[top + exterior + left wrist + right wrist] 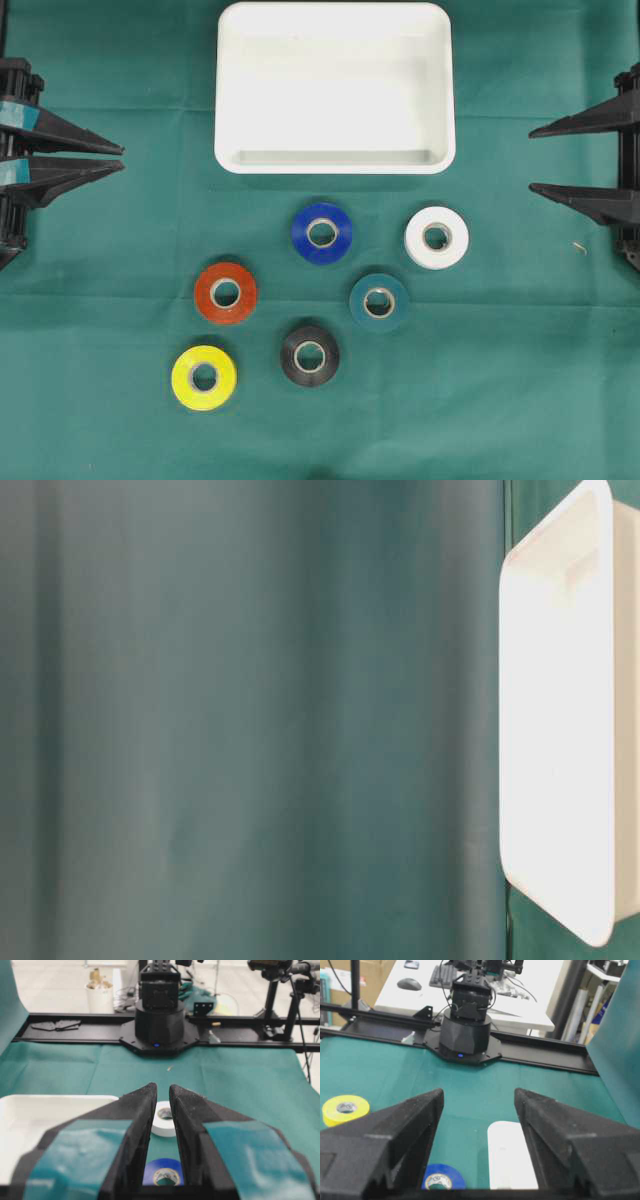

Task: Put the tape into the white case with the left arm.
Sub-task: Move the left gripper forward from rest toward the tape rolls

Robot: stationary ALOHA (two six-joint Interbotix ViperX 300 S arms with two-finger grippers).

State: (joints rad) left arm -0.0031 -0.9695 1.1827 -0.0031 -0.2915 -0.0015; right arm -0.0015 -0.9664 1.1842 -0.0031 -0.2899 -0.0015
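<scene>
Six tape rolls on the green cloth (pixel 120 420), one of each colour: blue (pixel 322 233), white (pixel 437 237), red (pixel 225 293), teal (pixel 379 302), black (pixel 310 355), yellow (pixel 204 377). One white case (pixel 335 160), with nothing in it, beyond the rolls at the far edge of the overhead view. Two arms, one at each side.

Left gripper (pixel 122 158) at the left edge, teal bands on both fingers, tips drawn nearly together with only a thin slit between them, holding nothing. Right gripper (pixel 530 158) at the right edge, plain black fingers spread wide apart, also holding nothing.

All six rolls flat on the cloth, apart from one another and well apart from both grippers. Red nearest the left fingertips, white nearest the right ones. Blue and white closest to the case, just in front of its near rim, not touching it. Seen from the left wrist, blue and white rolls in line through the slit between the fingers, case off to the left.

Cloth smooth, dark green, covering the whole table, hanging as a backdrop in the table-level view. Black rails and arm bases along the table's edges. Beyond them, desks, a keyboard, a mouse, cables, camera stands and a white bucket.
</scene>
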